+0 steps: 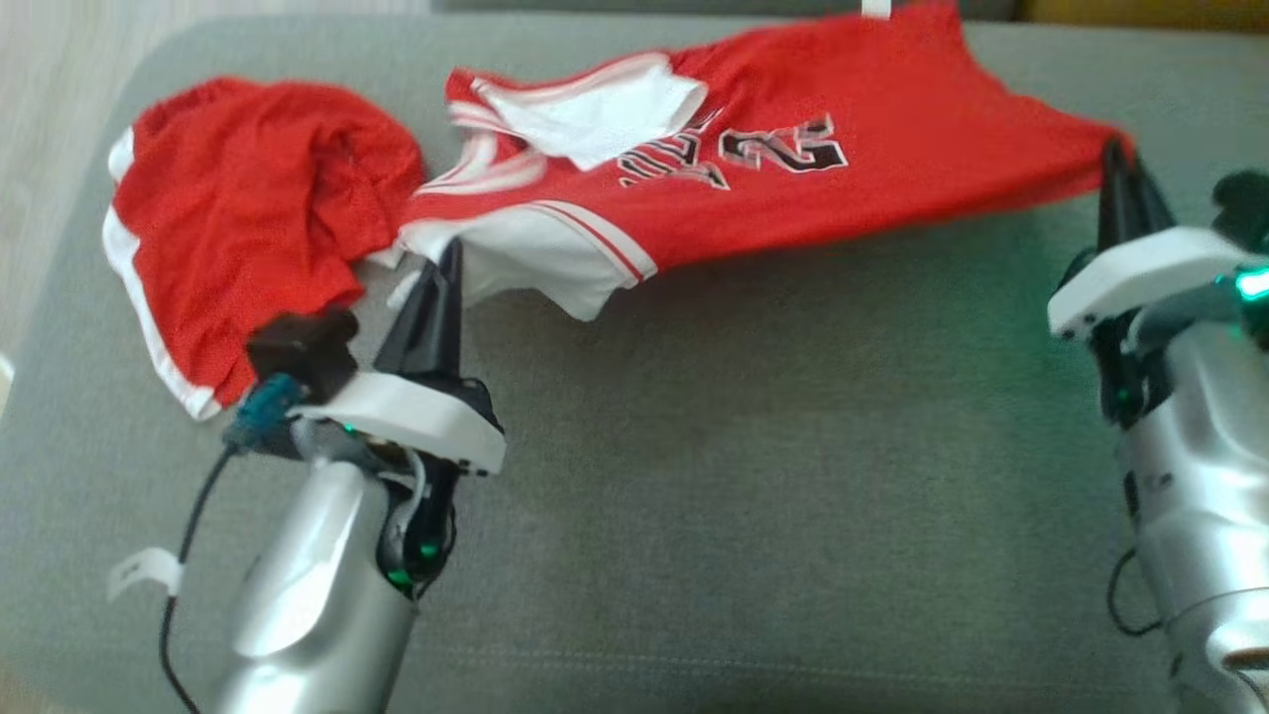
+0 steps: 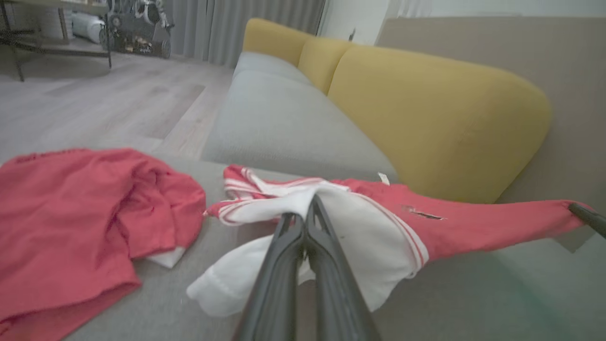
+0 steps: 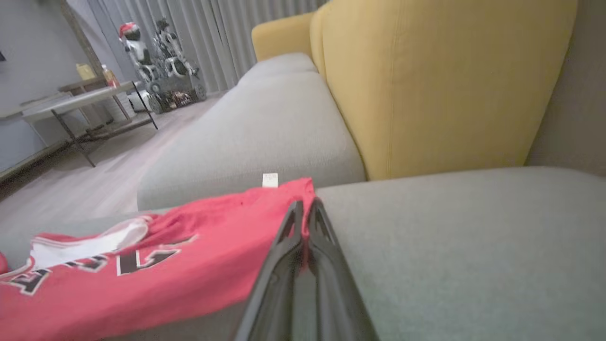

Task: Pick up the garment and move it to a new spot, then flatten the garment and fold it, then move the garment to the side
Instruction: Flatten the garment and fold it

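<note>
Left fingers (image 1: 432, 317) are pinched shut on the white-trimmed edge of the red mesh basketball jersey (image 1: 793, 188). Right fingers (image 1: 1120, 193) are clamped on its opposite corner, stretching it over the grey sofa cushion (image 1: 744, 446) beside crumpled red shorts (image 1: 248, 218). In the left wrist view, the grip bites white fabric. In the right wrist view, it bites the red hem.

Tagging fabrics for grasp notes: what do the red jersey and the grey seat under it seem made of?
The jersey looks like thin synthetic sports knit, matte: it sags and creases softly, without shine. The seat looks like woven upholstery cloth, matte grey: coarse weave and a stitched seam show.
</note>
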`<state>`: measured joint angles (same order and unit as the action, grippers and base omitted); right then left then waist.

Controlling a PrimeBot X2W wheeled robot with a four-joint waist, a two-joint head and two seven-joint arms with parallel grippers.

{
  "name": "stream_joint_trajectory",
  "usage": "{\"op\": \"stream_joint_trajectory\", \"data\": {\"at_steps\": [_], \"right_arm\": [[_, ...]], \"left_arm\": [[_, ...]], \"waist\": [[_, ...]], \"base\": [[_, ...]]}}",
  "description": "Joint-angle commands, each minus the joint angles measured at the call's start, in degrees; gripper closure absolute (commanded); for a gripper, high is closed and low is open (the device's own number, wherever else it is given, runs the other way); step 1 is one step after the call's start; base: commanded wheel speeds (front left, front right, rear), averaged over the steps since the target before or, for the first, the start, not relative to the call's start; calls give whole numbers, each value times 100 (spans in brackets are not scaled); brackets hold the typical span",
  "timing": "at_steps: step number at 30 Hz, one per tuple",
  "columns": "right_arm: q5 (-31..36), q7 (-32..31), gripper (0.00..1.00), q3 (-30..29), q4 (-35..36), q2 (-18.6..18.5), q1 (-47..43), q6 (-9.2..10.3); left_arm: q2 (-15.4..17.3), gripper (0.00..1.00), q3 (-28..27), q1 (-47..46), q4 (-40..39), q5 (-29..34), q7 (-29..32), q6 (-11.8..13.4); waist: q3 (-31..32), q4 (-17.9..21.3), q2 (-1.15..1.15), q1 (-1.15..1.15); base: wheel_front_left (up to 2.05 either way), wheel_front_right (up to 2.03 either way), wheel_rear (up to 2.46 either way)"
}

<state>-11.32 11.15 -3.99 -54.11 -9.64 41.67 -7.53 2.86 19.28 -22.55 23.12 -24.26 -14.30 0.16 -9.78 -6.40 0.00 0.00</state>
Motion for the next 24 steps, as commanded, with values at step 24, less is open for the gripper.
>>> {"op": "stream_joint_trajectory", "data": {"at_steps": [24], "right_arm": [[77, -2296, 100, -542, 5125, -210, -508, 4]], "left_arm": [[1048, 100, -792, -1466, -3215, -302, 2114, 292]], "waist": [[1185, 708, 0, 0]], "base": [[0, 0, 0]]}}
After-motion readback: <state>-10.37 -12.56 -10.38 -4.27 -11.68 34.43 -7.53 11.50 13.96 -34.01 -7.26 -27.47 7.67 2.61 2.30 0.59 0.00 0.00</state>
